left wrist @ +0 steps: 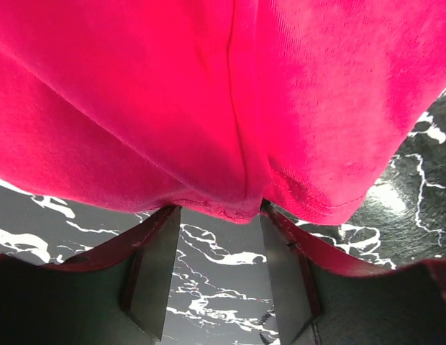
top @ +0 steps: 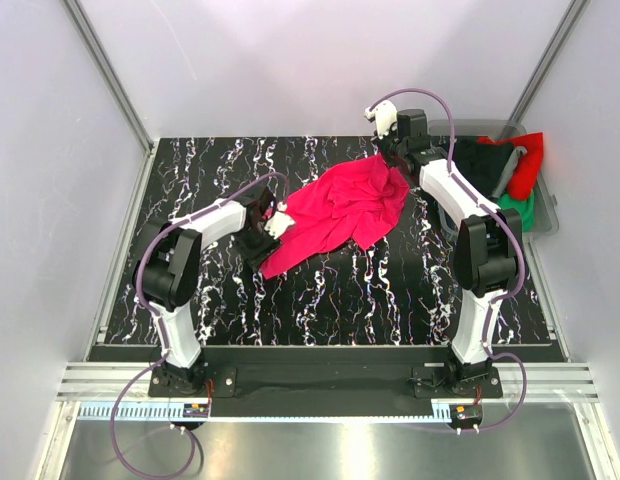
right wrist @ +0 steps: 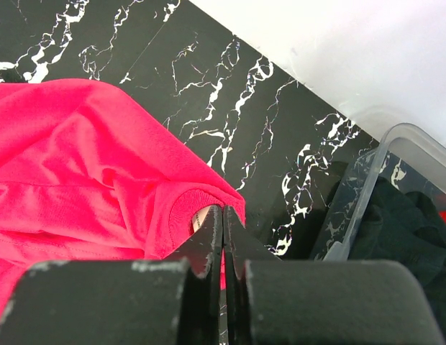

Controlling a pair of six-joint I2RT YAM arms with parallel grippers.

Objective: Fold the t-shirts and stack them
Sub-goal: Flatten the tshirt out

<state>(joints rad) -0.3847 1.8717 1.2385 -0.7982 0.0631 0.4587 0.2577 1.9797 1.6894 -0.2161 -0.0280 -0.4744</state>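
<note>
Crimson-pink t-shirt (top: 342,212) rumpled, stretched diagonally across black marbled table (top: 390,290).

Two white and black arms
Left arm (top: 175,265) and right arm (top: 480,255): white links, black joints and bases, looping purple cables (top: 139,280), flat dark jaws.

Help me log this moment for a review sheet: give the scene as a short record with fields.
shirt in work: pink t-shirt, crumpled on the table, not yet folded
left gripper: open, fingers at the shirt's hem
right gripper: shut on the shirt's edge nearest the bin
bin: far right of the table, holding black t-shirt, red t-shirt, green t-shirt
folded stack: none visible
</note>
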